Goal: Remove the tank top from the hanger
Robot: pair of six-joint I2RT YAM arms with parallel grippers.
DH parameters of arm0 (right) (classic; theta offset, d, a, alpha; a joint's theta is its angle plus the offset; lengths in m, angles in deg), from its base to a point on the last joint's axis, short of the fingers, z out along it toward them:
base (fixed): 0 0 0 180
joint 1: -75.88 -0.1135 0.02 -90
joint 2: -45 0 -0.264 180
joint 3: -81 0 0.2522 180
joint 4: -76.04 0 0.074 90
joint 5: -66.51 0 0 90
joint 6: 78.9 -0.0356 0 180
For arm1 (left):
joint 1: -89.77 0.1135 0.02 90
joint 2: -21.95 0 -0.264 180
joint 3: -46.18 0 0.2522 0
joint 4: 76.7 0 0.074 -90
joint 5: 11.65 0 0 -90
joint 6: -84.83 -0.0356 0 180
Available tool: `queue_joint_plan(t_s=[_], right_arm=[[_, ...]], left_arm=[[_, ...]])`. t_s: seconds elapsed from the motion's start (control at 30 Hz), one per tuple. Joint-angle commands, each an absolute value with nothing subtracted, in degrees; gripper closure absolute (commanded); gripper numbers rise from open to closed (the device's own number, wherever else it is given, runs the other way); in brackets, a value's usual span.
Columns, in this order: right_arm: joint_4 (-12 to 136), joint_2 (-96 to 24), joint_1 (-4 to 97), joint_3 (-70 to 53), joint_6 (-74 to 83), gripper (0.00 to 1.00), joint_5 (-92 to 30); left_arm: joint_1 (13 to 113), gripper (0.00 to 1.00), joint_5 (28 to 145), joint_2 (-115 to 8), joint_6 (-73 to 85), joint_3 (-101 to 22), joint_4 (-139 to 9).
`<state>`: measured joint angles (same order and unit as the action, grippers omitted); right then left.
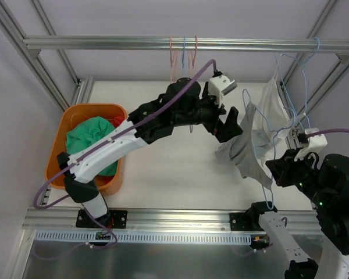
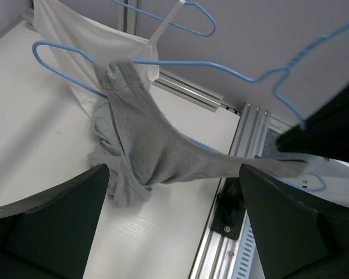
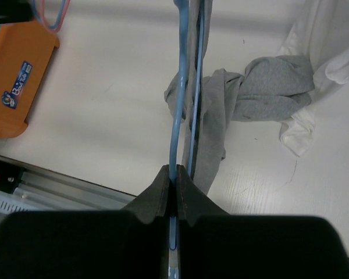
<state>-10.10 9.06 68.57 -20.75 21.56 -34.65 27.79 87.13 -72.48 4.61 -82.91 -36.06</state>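
At about 4 o'clock in the top view, the right gripper [image 3: 175, 174] is pinched tight on the thin blue wire hanger [image 3: 178, 116]. The wire runs straight up between its two black fingers.

The soft gray tank top [image 2: 145, 145] is on that hanger, just past the right gripper, toward the middle. One strap is looped over the wire. The bottom part lies bunched on the white table [image 1: 180, 174].

The left gripper [image 2: 173, 174] is near the middle, just beside the tank top on its 9 o'clock side. Its fingers are spread wide and hold nothing.

A thin white top [image 1: 273, 102] hangs on another blue hanger behind the gray one, at about 2 o'clock.

An orange plastic tub [image 1: 58, 151] with a green cloth [image 1: 90, 136] inside sits at 9 o'clock. A silver metal bar [image 1: 104, 42] runs across at 12 o'clock.
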Motion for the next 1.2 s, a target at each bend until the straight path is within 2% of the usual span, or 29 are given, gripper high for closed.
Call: queue_joint_plan(t_s=[0.0,0.1,0.23,0.47,0.57,0.6,0.63,0.7,0.77,0.83,0.87,0.9,1.0,1.13,1.17], right_arm=[[-13.0,9.2,66.0,-26.3,20.7,1.00,-33.2],[-13.8,9.1,64.6,-28.6,20.9,1.00,-35.0],[-13.8,9.1,63.9,-29.4,21.3,1.00,-37.5],[-13.7,9.5,63.3,-30.7,21.7,1.00,-42.5],[-13.7,9.9,62.8,-30.7,21.7,1.00,-42.9],[-13.8,10.1,62.7,-30.8,21.9,1.00,-43.0],[-13.7,10.1,62.4,-30.9,22.0,1.00,-42.8],[-13.8,10.3,61.9,-30.9,22.1,1.00,-41.3],[-13.8,10.1,61.3,-30.6,22.4,1.00,-39.4],[-13.8,9.8,60.9,-30.2,22.5,1.00,-38.8],[-13.8,9.8,60.9,-30.1,22.6,1.00,-39.0],[-13.8,9.5,60.9,-30.2,22.6,1.00,-39.1],[-13.8,9.3,60.9,-30.7,22.7,1.00,-39.3],[-13.8,9.2,60.8,-30.8,22.9,1.00,-38.6],[-13.8,9.1,60.7,-30.7,22.8,1.00,-38.0]], left_arm=[[27.5,0.07,88.1,-76.0,4.1,-87.0,-44.1],[27.5,0.14,88.6,-78.1,4.2,-87.2,-46.5],[27.6,0.32,85.1,-79.0,3.6,-86.3,-47.6],[27.7,0.33,82.6,-79.3,2.8,-84.0,-51.0],[27.7,0.46,82.0,-79.7,2.7,-83.7,-52.2],[27.7,0.57,81.7,-79.7,2.5,-83.8,-52.4],[27.7,0.65,81.0,-79.8,2.5,-83.6,-52.4],[27.7,0.71,80.7,-79.2,2.6,-82.8,-52.6],[27.7,0.70,81.0,-78.6,2.6,-82.0,-52.7],[27.7,0.61,81.7,-77.7,2.7,-80.9,-53.0],[27.7,0.61,82.0,-77.2,2.6,-80.6,-53.2],[27.7,0.62,82.0,-77.1,2.4,-80.1,-53.2],[27.7,0.78,81.7,-76.8,2.0,-79.8,-53.3],[27.7,0.71,82.3,-76.4,2.2,-79.4,-53.3],[27.7,0.67,82.3,-76.3,2.4,-79.2,-53.3]])
